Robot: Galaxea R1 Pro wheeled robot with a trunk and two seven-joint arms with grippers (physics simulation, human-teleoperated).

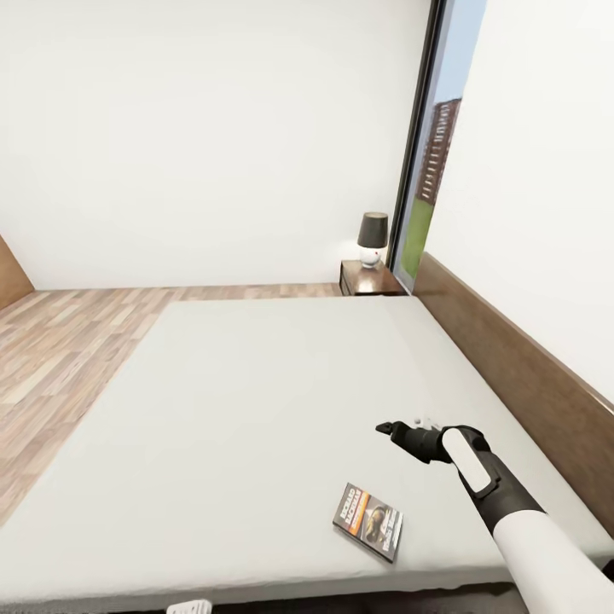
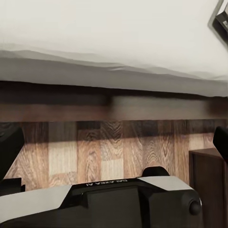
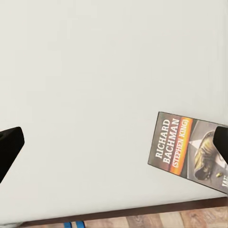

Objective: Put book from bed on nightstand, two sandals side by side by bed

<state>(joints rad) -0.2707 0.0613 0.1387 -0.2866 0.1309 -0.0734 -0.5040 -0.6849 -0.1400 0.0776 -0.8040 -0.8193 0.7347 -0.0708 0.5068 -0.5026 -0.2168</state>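
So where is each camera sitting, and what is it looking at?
Head view: high on the robot, looking down over the bed, book and far nightstand; the right arm and right pincer show.
Left wrist view: low, facing the bed's side and the wood floor; dark fingertips show.
Right wrist view: above the mattress, looking down at the book.
Shared: the book and bed.

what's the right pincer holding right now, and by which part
Nothing. The right pincer hangs open above the mattress, and the book lies flat on the bed, apart from its fingers.
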